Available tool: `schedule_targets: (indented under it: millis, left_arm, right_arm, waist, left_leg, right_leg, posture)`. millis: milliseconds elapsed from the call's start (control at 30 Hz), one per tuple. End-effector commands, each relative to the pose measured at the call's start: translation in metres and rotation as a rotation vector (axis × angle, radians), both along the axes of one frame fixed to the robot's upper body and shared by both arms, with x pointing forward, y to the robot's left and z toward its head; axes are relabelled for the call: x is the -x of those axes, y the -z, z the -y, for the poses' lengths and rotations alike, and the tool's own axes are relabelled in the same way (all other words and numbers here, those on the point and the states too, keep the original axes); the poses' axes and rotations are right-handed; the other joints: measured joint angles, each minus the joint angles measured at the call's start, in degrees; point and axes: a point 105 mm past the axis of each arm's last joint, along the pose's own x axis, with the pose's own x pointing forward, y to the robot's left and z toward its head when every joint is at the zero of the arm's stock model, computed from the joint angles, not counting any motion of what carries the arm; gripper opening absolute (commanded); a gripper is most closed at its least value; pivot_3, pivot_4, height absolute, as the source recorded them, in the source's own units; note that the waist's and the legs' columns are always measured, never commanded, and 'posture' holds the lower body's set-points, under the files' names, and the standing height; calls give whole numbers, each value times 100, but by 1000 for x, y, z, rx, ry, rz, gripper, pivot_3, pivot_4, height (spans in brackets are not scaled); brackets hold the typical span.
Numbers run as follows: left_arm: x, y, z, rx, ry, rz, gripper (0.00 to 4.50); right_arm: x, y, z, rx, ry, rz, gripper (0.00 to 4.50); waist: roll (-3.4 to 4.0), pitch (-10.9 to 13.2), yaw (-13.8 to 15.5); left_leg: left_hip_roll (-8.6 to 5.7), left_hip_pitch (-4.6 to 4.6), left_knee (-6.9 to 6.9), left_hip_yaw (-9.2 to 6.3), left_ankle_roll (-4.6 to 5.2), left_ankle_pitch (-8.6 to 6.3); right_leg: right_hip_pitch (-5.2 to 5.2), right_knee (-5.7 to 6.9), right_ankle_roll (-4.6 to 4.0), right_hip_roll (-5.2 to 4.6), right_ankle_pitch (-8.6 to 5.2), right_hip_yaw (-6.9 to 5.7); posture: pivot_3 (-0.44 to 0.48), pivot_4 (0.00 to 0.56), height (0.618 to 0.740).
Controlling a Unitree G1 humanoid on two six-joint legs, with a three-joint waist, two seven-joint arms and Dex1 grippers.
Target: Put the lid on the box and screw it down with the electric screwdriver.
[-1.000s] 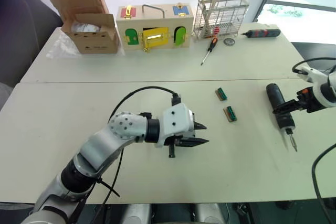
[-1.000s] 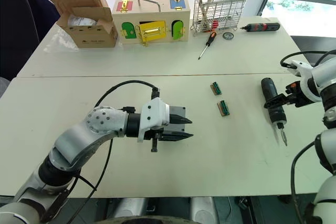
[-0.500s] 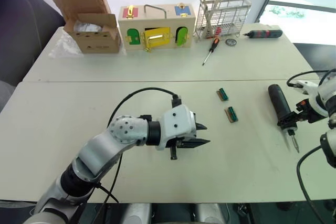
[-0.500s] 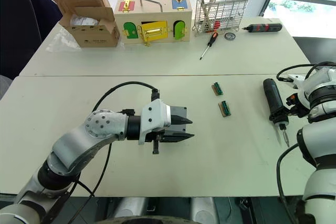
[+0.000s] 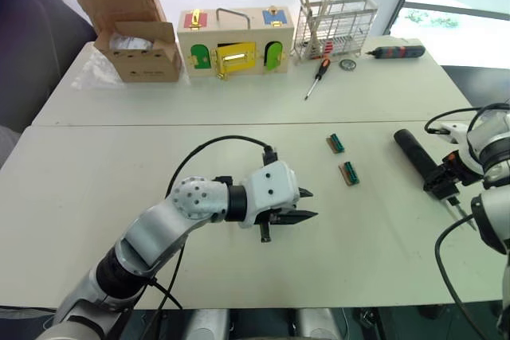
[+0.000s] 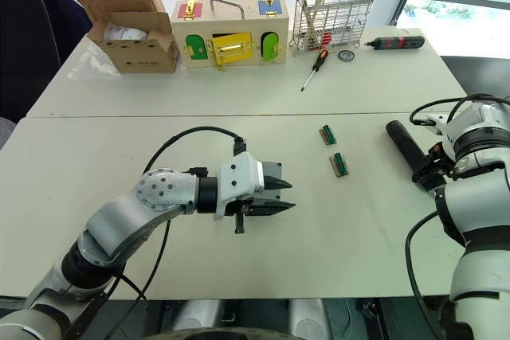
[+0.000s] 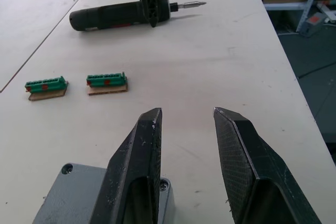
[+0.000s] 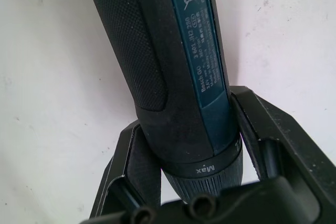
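Note:
My left gripper hovers low over the middle of the near table, open, with nothing between its fingers. A flat grey plastic piece with corner screw holes lies just under and beside one finger, also seen as a grey piece. I cannot tell whether it is the lid alone or the lid on the box. At the right, the electric screwdriver, a thick black cylinder, lies at an angle with its bit towards me. My right gripper is shut on the screwdriver near its collar.
Two small green connector strips lie between the grippers. On the far table stand a cardboard box, a wooden box with coloured doors, a wire rack, a hand screwdriver and a black-and-red tool.
The electric screwdriver has swung in the right gripper's hold: its rear end turned towards the left and its bit end went right, towards the table edge. The left gripper has stayed in place.

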Motion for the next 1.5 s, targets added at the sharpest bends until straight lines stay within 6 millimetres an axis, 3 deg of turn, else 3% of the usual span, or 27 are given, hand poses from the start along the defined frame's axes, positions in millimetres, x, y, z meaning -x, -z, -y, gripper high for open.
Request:
schedule_targets:
  millis: [33, 133, 200, 233, 333, 433, 533, 633, 700, 800, 900, 1000, 1167, 1500]
  left_arm:
    - [1, -2, -1, 4, -2, 19, 1534]
    - [-2, -1, -4, 1, -8, 19, 1534]
    - [-5, -2, -5, 0, -13, 20, 1534]
    - [-9, -3, -8, -3, -18, 24, 1534]
    - [-17, -6, -15, -20, -24, 43, 1534]
    - [-32, -10, -32, -61, -34, 73, 1534]
    - [-53, -22, -45, -23, -83, 70, 1534]
    - [-67, -32, -59, 27, -122, 33, 1534]
    - [-71, -31, -66, 6, -125, 23, 1534]
    - [-70, -25, -72, -77, -94, 22, 1534]
    - [-67, -21, -73, -128, -63, 14, 1534]
    - [-65, -18, -73, -148, -54, 6, 1534]
    - [-64, -11, -70, -156, -29, -22, 1534]
    - [-64, 10, -59, -191, 22, -51, 1534]
  right_arm:
    - [7, 11, 5, 8, -13, -39, 1835]
    - [-23, -13, -9, -26, -61, 159, 1835]
    - [-47, -43, -25, -86, -72, 337, 1835]
    - [-60, -66, -34, -122, -72, 457, 1835]
    - [-76, -112, -38, -76, -146, 647, 1835]
    - [-85, -171, -57, -175, -188, 886, 1835]
    - [-83, -225, -81, -415, -244, 1174, 1835]
    - [-64, -253, -109, -663, -335, 1450, 1835]
    - [-43, -249, -127, -834, -337, 1534, 1835]
    - [-13, -222, -164, -1009, -378, 1527, 1835]
    - [8, -196, -195, -1081, -426, 1491, 1835]
    - [16, -170, -217, -1087, -440, 1442, 1835]
    - [20, -141, -239, -1080, -458, 1375, 1835]
    - [22, -111, -248, -1062, -483, 1265, 1835]
  waist:
    - [0, 0, 2]
    - [-2, -1, -29]
    - [3, 2, -96]
    - [25, 12, -135]
    - [73, 24, -202]
    - [76, 27, -177]
    - [76, 27, -106]
    - [68, 26, -54]
    - [66, 26, -49]
    - [64, 26, -36]
    - [68, 28, -35]
    - [67, 28, -50]
    - [67, 28, -72]
    - [66, 27, -72]
  left_leg:
    - [0, 0, 0, -1, 0, 0]
    - [0, 0, 1, -1, 0, 0]
    - [1, 3, 5, 1, 0, 0]
    - [1, 4, 5, 11, -1, 0]
    - [1, -8, -7, 34, -1, 0]
    - [2, -29, -39, 30, -13, 7]
    - [2, -30, -74, 30, -29, 17]
    - [3, -29, -61, 31, -31, 19]
    - [21, -31, -37, 10, -27, 16]
    - [17, -33, -14, -4, -25, 15]
    - [9, -35, -6, -2, -24, 15]
    - [3, -36, -2, 0, -21, 13]
    - [2, -33, -4, 2, -17, 11]
    - [0, -33, -3, 2, -15, 10]
  right_leg:
    - [0, 0, 0, 0, 0, -1]
    - [3, -2, 0, 0, 0, -2]
    - [8, -3, 0, -2, 0, 4]
    - [4, -3, 0, -3, 1, 14]
    - [-39, 15, 1, -4, 1, 44]
    - [-97, 35, 2, -2, 0, 37]
    - [-104, 27, 2, 1, 0, 28]
    - [-90, 25, 1, 0, 0, 25]
    - [-70, 29, 2, 4, 1, 2]
    - [-76, 92, 2, 1, 1, 1]
    - [-81, 100, 2, -3, 1, 5]
    - [-83, 101, 2, -5, 1, 11]
    - [-83, 102, 2, -3, 0, 10]
    - [-83, 101, 2, -2, 0, 10]
  posture:
    - [0, 150, 730]
    - [0, 150, 730]
    - [0, 150, 730]
    - [0, 150, 730]
    - [0, 150, 730]
    - [0, 150, 730]
    - [0, 150, 730]
    - [0, 150, 730]
    - [0, 150, 730]
    - [0, 150, 730]
    - [0, 150, 730]
    - [0, 150, 730]
    - [0, 150, 730]
    - [0, 150, 730]
